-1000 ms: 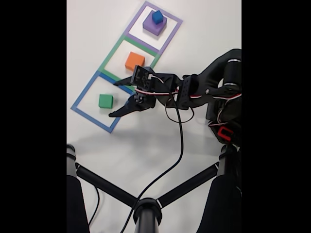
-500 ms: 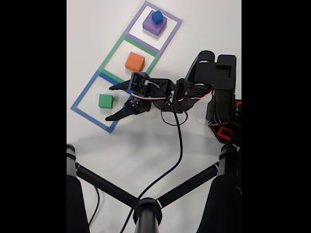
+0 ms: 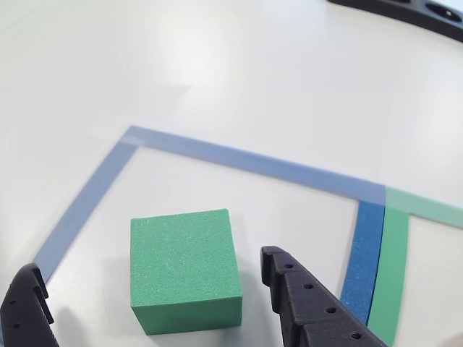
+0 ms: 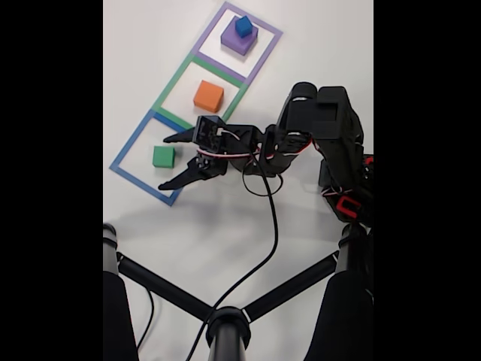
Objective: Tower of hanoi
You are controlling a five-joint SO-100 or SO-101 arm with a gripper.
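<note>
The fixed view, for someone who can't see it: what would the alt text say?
A black robot arm reaches with open fingers toward a green block inside a blue tape square. Beyond, an orange block sits in a green square, and a small blue cube tops a purple block.

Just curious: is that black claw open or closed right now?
Open: the black two-finger gripper has its fingers spread wide, either side of the green foam block, not touching.

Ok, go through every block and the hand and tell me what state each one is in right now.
green block: flat on the table inside the blue tape square, not gripped.
orange block: alone inside the green tape square.
purple block: inside the purple tape square, carrying the blue one.
blue block: stacked on the purple block.
hand: open, fingers apart beside the green block, holding nothing.
</note>
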